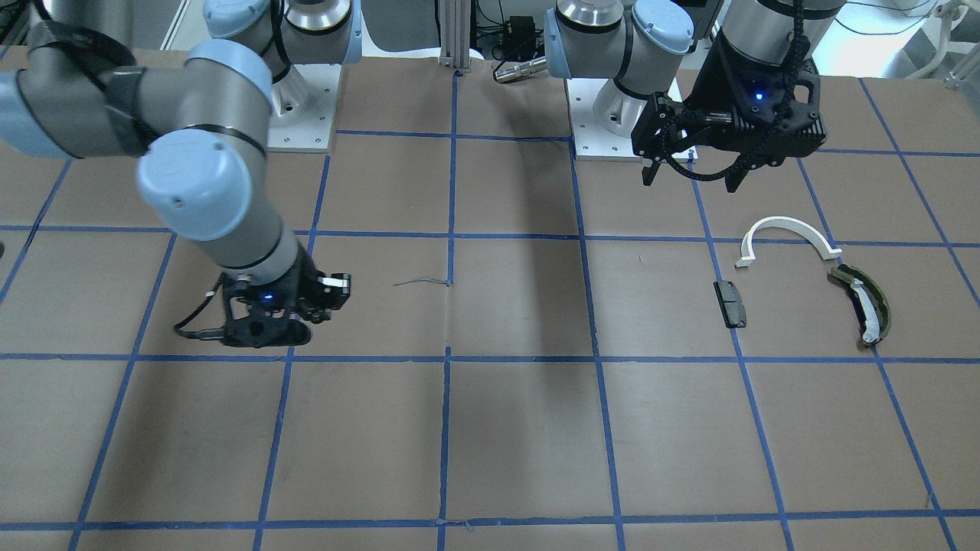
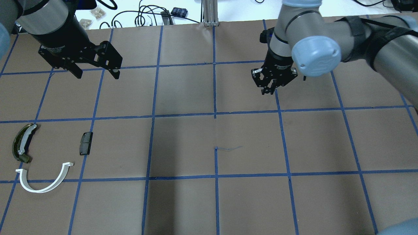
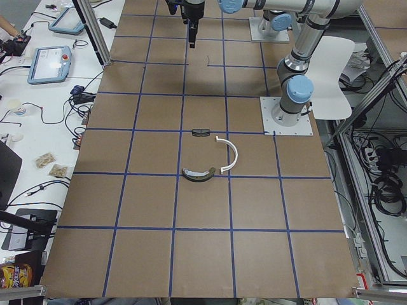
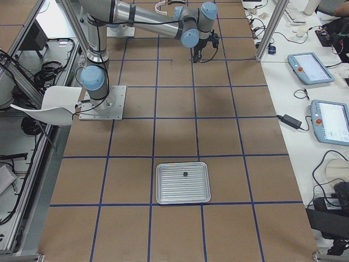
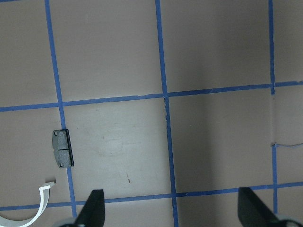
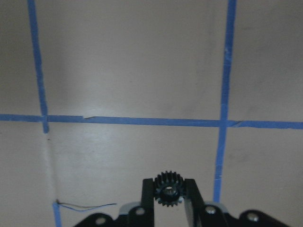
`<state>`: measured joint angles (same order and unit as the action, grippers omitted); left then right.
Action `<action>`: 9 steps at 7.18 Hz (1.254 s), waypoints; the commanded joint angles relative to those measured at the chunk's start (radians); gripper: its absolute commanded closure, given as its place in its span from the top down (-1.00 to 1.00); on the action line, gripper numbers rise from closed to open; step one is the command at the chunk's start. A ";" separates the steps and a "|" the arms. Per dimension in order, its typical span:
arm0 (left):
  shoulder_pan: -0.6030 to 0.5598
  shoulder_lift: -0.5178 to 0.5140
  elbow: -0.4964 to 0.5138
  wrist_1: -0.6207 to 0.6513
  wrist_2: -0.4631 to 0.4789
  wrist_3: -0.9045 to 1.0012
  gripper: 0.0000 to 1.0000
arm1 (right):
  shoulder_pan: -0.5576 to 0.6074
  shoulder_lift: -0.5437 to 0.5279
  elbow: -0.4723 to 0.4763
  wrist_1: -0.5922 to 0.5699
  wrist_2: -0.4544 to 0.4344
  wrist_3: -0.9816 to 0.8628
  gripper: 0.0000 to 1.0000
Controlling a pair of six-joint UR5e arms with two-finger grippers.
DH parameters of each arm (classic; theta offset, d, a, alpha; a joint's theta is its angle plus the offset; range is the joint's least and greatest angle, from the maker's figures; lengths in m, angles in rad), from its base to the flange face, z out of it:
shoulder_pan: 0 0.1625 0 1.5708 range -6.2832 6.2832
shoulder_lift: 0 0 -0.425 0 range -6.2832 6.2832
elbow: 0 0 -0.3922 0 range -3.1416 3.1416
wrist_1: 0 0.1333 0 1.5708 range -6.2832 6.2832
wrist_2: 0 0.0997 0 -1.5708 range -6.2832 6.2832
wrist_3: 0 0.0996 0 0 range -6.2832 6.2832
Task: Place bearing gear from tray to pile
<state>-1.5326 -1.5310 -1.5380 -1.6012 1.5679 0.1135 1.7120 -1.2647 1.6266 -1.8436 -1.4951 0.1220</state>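
Observation:
A small black bearing gear (image 6: 168,185) sits clamped between the fingers of my right gripper (image 6: 169,195), which hangs above the brown table at the centre-right (image 2: 269,89). The pile lies at the far left: a white half-ring arc (image 2: 39,191), a dark rectangular block (image 2: 86,143) and an olive-green curved piece (image 2: 21,143). My left gripper (image 2: 97,75) hovers open and empty behind the pile. The silver tray (image 4: 163,183) shows only in the exterior right view, with one small dark part (image 4: 185,174) on it.
Blue tape lines grid the table. A loose thread (image 2: 228,148) lies near the middle. The arm bases (image 1: 605,115) stand at the robot's edge. Teach pendants (image 4: 311,68) and cables rest on the side bench beyond the table.

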 commanded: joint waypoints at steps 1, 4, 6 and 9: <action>0.000 0.000 -0.002 0.001 0.000 0.000 1.00 | 0.173 0.077 0.001 -0.086 0.004 0.154 -1.00; 0.000 0.000 -0.004 0.000 0.001 0.000 1.00 | 0.284 0.171 0.002 -0.192 0.001 0.255 -1.00; 0.000 0.000 -0.002 0.000 0.000 0.000 1.00 | 0.290 0.188 0.051 -0.228 0.001 0.254 -1.00; 0.000 0.002 -0.005 0.000 0.001 0.000 1.00 | 0.291 0.186 0.091 -0.307 -0.013 0.261 0.05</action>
<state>-1.5324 -1.5296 -1.5420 -1.6015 1.5684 0.1135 2.0025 -1.0796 1.7097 -2.1388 -1.4992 0.3826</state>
